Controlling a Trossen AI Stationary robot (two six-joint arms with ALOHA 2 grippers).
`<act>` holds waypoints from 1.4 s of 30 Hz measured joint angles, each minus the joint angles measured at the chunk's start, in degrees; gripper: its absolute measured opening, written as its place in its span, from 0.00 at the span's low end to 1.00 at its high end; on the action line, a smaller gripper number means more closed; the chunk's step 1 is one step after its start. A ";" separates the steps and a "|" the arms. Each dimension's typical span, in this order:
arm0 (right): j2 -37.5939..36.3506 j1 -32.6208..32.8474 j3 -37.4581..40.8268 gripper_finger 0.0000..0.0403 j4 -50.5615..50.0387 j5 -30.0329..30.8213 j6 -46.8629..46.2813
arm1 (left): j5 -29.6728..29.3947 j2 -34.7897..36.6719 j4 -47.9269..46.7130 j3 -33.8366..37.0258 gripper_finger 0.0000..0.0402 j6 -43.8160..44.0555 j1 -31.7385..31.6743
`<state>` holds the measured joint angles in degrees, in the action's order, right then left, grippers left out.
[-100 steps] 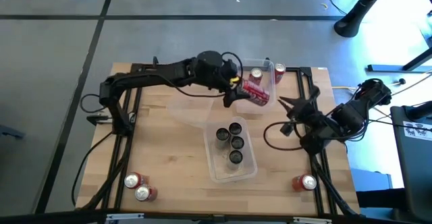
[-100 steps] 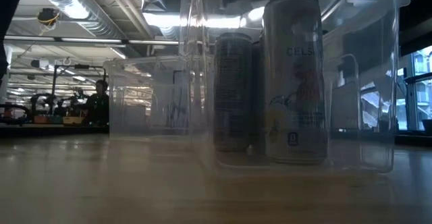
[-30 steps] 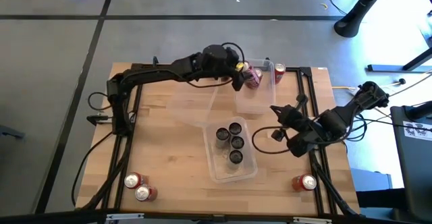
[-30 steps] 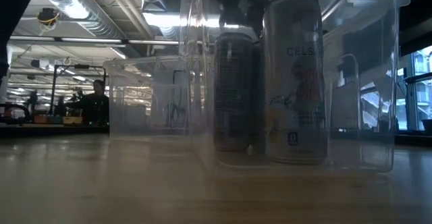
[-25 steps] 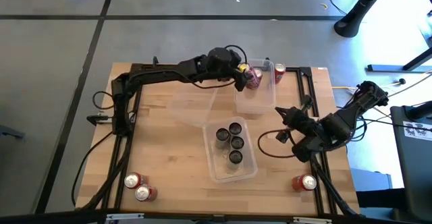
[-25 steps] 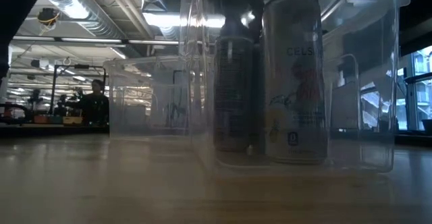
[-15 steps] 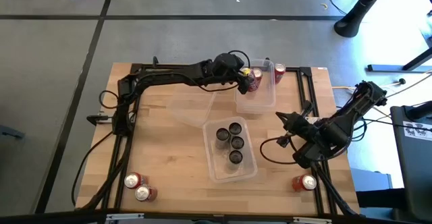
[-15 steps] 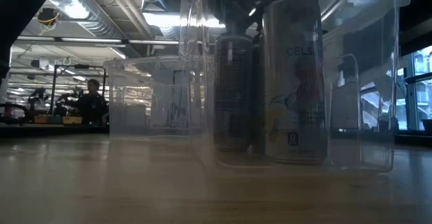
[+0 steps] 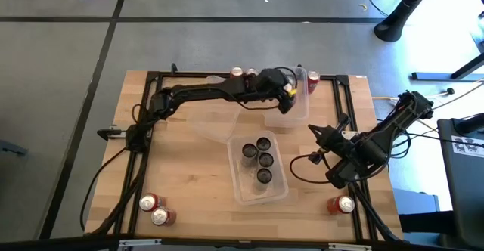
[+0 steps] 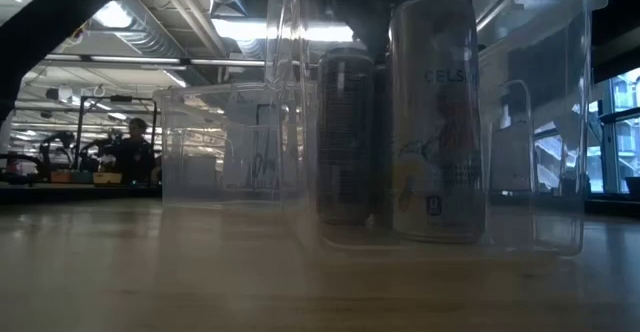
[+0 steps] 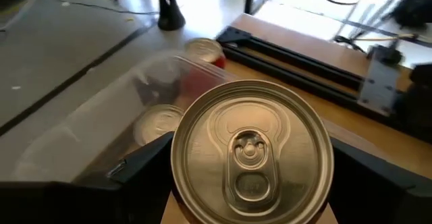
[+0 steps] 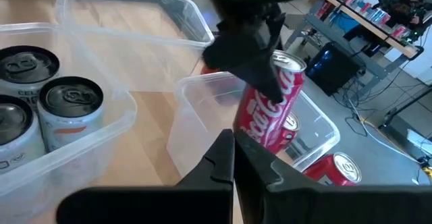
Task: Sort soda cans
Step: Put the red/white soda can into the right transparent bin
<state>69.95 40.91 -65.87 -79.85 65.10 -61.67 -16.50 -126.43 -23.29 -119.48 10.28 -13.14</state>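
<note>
The left gripper [image 9: 286, 94] clamps a red can [image 12: 270, 109] (held tilted) over the far clear bin [image 9: 296, 116], where one other red can stands. The right gripper [image 9: 316, 130], fingers pressed together and empty, waits beside the near bin [image 9: 261, 196] holding four dark cans [image 9: 262, 160].
</note>
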 joint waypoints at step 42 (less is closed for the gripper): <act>0.00 -0.02 -0.02 0.01 0.09 -1.24 0.50 | 0.84 -8.44 3.63 -0.04 0.77 14.64 -2.11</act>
<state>69.95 40.88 -65.89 -79.77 63.86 -61.17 -15.65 -134.87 -19.66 -119.52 24.93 -15.24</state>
